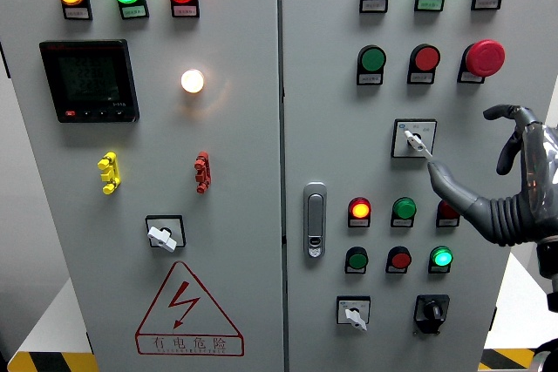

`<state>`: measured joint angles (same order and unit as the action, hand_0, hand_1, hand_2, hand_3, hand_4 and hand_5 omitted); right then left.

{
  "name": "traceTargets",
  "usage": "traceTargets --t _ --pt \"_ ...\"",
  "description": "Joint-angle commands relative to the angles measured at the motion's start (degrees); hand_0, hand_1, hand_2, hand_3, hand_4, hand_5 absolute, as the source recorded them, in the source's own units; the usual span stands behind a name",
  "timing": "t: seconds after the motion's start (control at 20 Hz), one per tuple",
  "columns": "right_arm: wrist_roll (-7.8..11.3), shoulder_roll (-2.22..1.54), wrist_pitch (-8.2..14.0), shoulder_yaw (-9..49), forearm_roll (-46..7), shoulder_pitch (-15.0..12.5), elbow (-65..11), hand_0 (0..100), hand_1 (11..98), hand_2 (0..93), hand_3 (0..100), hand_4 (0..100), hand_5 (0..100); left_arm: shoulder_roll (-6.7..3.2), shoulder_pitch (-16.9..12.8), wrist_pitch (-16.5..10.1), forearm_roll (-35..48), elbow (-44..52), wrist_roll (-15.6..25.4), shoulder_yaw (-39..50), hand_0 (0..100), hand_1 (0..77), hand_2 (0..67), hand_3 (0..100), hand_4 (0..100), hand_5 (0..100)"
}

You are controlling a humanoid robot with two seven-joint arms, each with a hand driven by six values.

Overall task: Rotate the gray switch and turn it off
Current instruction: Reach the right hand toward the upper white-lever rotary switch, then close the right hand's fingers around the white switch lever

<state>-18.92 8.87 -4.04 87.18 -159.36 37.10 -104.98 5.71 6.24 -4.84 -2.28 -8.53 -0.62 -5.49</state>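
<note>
On the right cabinet door, the right hand (pixel 501 172) touches the gray switch (pixel 417 140) with one fingertip, fingers spread, gripping nothing. Without a pinch, it may slip off.

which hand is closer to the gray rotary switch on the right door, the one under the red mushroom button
Right. The right hand reaches in from the right edge, a fingertip just below the gray switch handle; contact is unclear. The left hand is not in view.

Bare panel lies left of the gray switch (pixel 415 138); red mushroom button (pixel 484 57) protrudes above.
</note>
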Motion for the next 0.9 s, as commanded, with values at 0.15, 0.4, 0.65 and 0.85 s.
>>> traceTargets --t 0.15,0.4,0.65,0.85 --pt "-1.72 0.09 -0.1 -0.1 0.4 2.4 3.6 0 38.6 59.1 87 100 100 0.00 0.0 0.0 0.0 0.0 0.0 0.0 34 0.0 12.3 22 12 12" --pt "-4.19 0.09 -0.1 -1.6 3.7 4.3 6.0 0 38.7 61.7 87 100 100 0.00 0.0 0.0 0.0 0.0 0.0 0.0 34 0.0 12.3 22 12 12" --pt "-4.28 0.09 -0.1 -2.9 3.9 6.7 9.3 0 38.0 62.3 87 100 100 0.09 -0.1 0.0 0.0 0.0 0.0 0.0 34 0.0 12.3 22 12 12" --pt "-4.28 0.09 0.0 -2.9 3.9 7.1 10.7 0 37.6 62.2 86 100 100 0.09 -0.1 0.0 0.0 0.0 0.0 0.0 34 0.0 12.3 22 12 12"
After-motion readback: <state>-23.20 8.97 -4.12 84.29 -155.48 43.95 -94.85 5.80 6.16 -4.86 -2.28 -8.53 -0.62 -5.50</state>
